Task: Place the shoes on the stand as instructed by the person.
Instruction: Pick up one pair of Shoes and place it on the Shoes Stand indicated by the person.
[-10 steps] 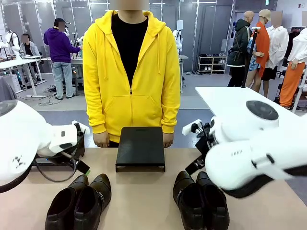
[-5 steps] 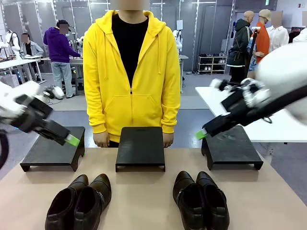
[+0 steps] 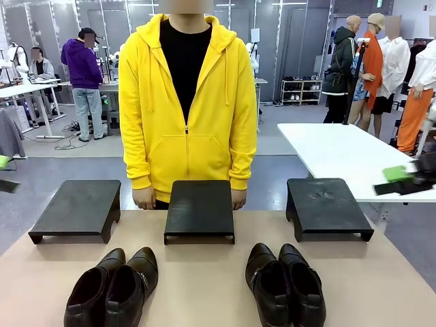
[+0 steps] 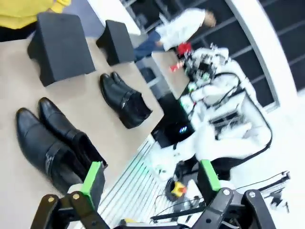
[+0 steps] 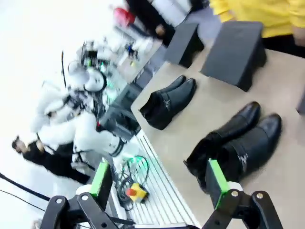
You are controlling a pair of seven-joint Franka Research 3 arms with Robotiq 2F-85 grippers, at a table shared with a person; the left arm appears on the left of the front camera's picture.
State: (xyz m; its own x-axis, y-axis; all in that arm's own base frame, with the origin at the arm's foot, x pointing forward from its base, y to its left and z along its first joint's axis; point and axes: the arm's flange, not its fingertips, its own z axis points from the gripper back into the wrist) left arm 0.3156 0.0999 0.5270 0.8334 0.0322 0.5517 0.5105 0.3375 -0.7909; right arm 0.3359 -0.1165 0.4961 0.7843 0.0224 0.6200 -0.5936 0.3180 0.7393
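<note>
Two pairs of glossy black shoes stand toes-away on the tan table, the left pair (image 3: 112,286) and the right pair (image 3: 285,283). Behind them are three black stands: left (image 3: 75,208), middle (image 3: 199,208) and right (image 3: 327,204). The person (image 3: 185,102) in a yellow hoodie stands behind the middle stand, hands down at its far corners. My left gripper (image 3: 5,174) is off the table at the left edge, open; my right gripper (image 3: 392,181) is at the right edge, open. The left wrist view shows the open left gripper (image 4: 150,176) and the left pair (image 4: 52,143). In the right wrist view, the right pair (image 5: 238,143) is beyond the open right gripper (image 5: 159,181).
A white table (image 3: 340,153) stands behind the right stand. The wrist views look along the table's near edge at the opposite arm's white base (image 4: 224,119) with cables and a yellow-and-red button (image 5: 136,193). People stand far back.
Both arms have swung outward from over the table to the picture's edges, uncovering the left and right stands. Shoes, stands and the person have not moved.
</note>
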